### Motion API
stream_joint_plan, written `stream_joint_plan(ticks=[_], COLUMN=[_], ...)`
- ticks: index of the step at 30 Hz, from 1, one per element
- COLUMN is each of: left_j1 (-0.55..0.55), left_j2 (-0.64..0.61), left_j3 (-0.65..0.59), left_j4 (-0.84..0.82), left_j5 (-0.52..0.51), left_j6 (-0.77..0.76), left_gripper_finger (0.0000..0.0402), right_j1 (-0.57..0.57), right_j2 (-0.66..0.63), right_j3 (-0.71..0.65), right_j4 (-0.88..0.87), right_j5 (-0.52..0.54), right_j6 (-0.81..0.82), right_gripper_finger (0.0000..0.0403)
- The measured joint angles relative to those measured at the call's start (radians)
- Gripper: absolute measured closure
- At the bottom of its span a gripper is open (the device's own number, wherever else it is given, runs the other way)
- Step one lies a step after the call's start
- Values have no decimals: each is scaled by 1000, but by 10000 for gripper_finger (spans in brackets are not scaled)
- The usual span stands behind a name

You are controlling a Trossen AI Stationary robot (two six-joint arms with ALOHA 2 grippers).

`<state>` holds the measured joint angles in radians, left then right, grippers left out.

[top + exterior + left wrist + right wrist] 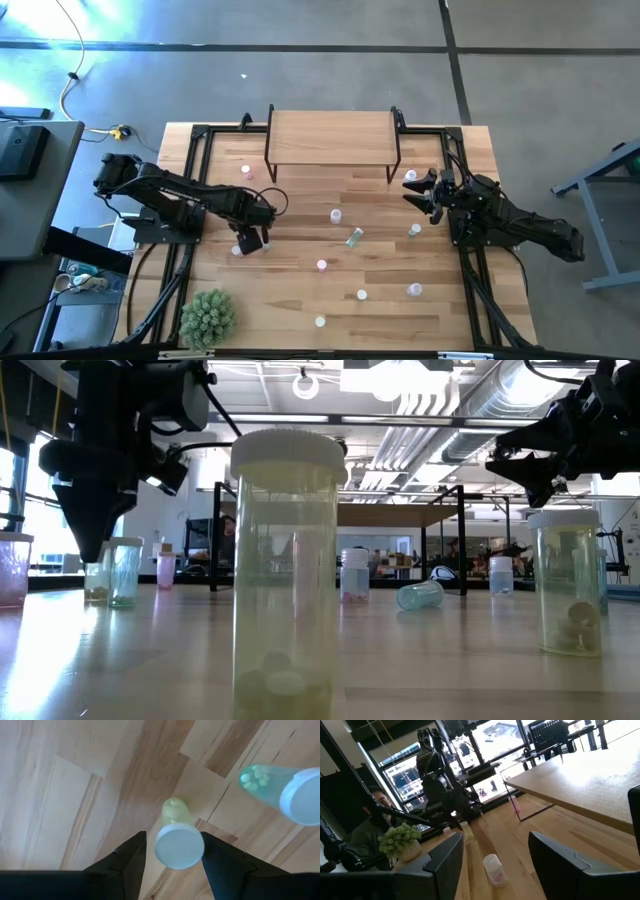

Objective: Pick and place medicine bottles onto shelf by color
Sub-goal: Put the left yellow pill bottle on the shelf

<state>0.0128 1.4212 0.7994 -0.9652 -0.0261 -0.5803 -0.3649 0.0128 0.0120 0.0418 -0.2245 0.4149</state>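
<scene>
Left end effector (172, 865) hovered over a small yellow pill bottle with a white cap (177, 840), its two dark fingers spread on either side of the cap — not gripping it. That bottle stood on the wood-plank worktop (300, 300), well in front of the light-wood shelf on thin black legs (330, 138), toward its left end. A pale green bottle (280, 790) stood just beside the yellow one. Right end effector (420, 190) hung raised near the shelf's right end, fingers wide apart. Other bottles dotted the worktop in front of the shelf — one green bottle (354, 237) lay on its side.
</scene>
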Motion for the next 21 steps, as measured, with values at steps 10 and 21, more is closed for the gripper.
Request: stream_joint_plan(ticks=[10,21], left_j1=[0,0], left_j2=[0,0], left_j3=[0,0], left_j4=[19,25], left_j5=[-9,-8], left_j6=[26,31], left_gripper_finger=[254,273], right_j1=[0,0], right_j2=[0,0], right_j3=[0,0], right_j4=[0,0], right_j5=[4,3], right_j6=[0,0], right_gripper_finger=[187,187])
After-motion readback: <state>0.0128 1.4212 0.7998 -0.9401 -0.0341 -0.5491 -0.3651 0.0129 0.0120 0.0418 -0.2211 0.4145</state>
